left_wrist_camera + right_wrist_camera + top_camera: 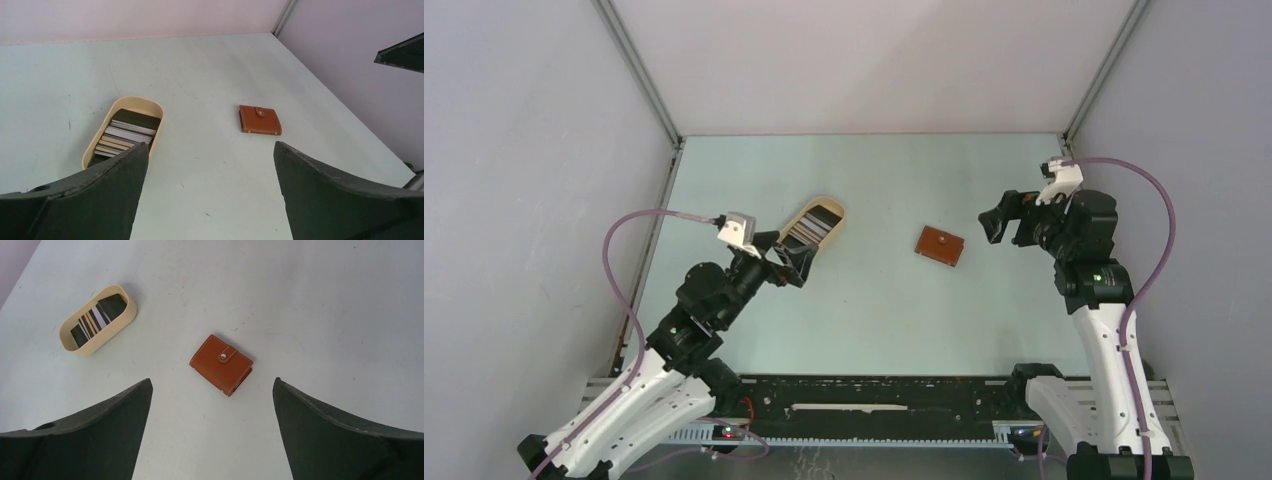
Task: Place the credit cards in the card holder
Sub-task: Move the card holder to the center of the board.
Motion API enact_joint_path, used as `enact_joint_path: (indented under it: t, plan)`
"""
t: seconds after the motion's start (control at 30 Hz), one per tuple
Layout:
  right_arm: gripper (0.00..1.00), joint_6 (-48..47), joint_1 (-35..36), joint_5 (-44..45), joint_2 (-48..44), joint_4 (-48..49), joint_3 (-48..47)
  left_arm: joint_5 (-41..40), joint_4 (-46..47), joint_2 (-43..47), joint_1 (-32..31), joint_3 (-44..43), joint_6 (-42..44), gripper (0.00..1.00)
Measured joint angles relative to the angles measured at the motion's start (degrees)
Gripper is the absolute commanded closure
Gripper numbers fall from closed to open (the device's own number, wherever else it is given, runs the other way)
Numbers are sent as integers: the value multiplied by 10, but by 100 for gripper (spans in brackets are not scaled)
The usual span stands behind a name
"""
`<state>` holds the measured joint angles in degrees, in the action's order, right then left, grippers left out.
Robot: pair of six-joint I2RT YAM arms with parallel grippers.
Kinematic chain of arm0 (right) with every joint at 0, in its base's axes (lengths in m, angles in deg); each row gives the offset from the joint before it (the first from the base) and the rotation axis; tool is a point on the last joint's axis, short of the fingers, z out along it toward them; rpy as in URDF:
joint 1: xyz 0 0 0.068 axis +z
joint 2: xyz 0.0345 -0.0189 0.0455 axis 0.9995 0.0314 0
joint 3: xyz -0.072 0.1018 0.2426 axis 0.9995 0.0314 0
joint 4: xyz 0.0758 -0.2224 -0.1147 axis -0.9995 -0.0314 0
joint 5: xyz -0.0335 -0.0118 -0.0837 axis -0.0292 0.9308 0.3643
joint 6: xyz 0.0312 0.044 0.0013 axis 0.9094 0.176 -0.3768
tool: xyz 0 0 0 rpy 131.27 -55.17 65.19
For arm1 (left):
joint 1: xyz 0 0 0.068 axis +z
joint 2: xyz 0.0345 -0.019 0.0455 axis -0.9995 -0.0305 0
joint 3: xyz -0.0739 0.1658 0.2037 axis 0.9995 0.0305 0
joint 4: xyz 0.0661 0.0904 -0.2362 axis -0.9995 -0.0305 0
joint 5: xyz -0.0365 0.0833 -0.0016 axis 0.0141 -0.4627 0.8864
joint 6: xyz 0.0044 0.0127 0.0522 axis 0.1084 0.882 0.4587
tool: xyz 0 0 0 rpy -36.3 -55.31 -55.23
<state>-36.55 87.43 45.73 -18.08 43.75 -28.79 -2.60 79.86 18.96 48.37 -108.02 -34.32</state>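
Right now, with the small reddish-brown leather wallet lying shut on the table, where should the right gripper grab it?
Probably from straight above: the right gripper pinching the reddish-brown leather wallet across two opposite edges, clear of its snap tab. It lies flat, closed and skewed, so the wrist should turn to match.

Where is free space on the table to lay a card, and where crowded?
Free: the table between tray and card holder, and the far strip by the back wall. Crowded: the tray, full of credit cards, left pincer near it.

Smooth stitched leather card holder
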Motion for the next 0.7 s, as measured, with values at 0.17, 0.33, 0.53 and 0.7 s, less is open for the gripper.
enact_joint_path:
  t: [0.17, 0.33, 0.53, 0.7]
  plan:
    - [0, 0, 2, 4, 0, 1, 0, 12, 16, 0, 0, 8, 0, 0]
    - [0, -3, 3, 3, 0, 2, 0, 19, 28, 0, 1, 8, 0, 0]
    - [0, -41, 40, -20, 0, 5, 0, 43, 59, -9, 1, 18, 0, 0]
    - [0, -204, 153, -67, 3, -31, -5, 75, 68, -54, 2, 19, -4, 0]
